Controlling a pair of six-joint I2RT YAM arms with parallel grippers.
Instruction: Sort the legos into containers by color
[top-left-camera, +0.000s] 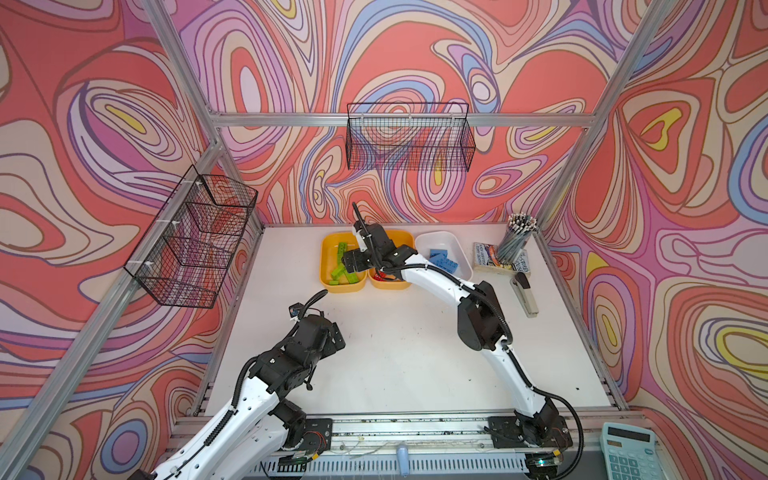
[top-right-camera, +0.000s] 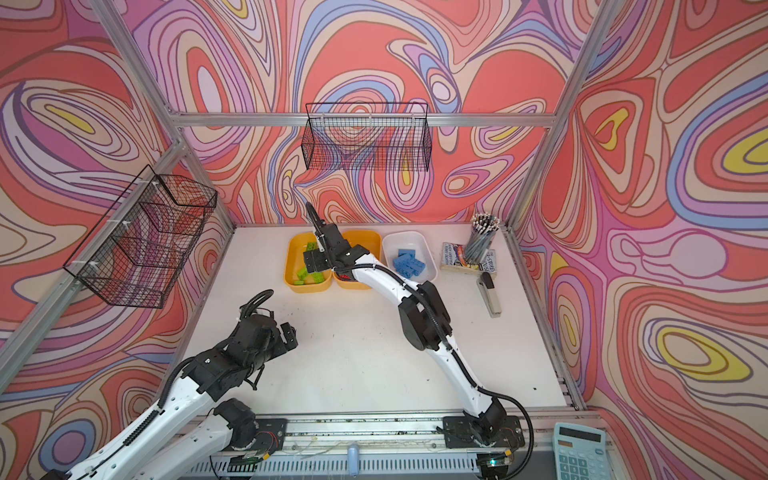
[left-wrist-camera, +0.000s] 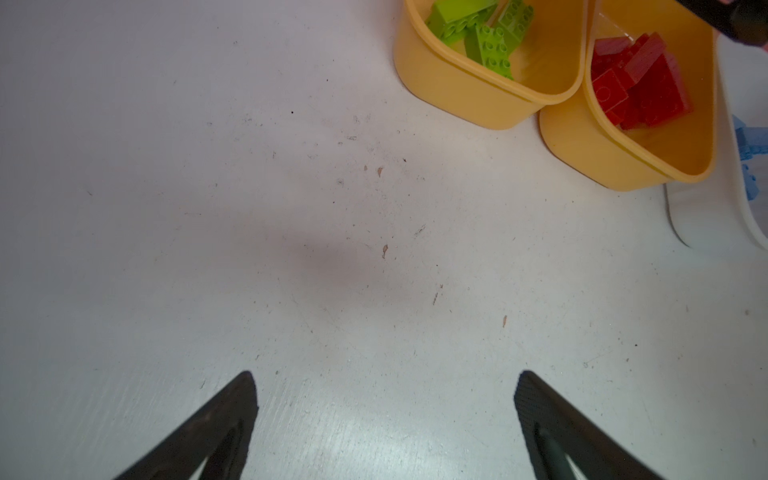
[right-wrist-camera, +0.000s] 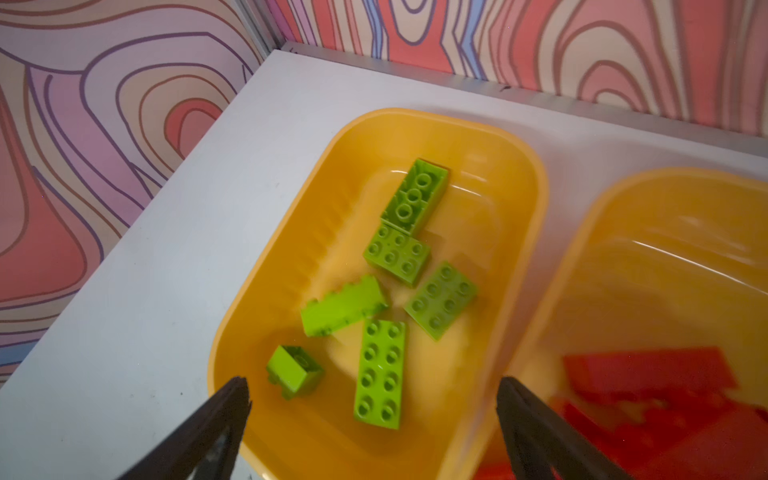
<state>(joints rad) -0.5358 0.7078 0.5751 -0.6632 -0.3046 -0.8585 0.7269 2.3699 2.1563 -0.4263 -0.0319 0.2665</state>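
Note:
Several lime green legos (right-wrist-camera: 380, 374) lie in the left yellow-orange container (right-wrist-camera: 536, 199), also seen in a top view (top-left-camera: 343, 289). My right gripper (right-wrist-camera: 374, 386) hovers open just above them, holding nothing; in a top view (top-left-camera: 351, 266) its fingers show at the left of its body. Red legos (right-wrist-camera: 648, 374) fill the middle yellow-orange container (right-wrist-camera: 590, 216), which my right arm mostly covers in both top views. Blue legos (top-left-camera: 444, 259) sit in the white container (top-left-camera: 461, 249). My left gripper (left-wrist-camera: 384, 380) stands open and empty over bare table, at the front left in a top view (top-left-camera: 338, 338).
Two black wire baskets hang on the back wall (top-left-camera: 409, 137) and the left wall (top-left-camera: 195, 237). A pencil cup (top-left-camera: 517, 237), a book (top-left-camera: 490, 257) and a stapler (top-left-camera: 524, 293) stand at the right edge. A calculator (top-left-camera: 629, 453) lies off the table's front right.

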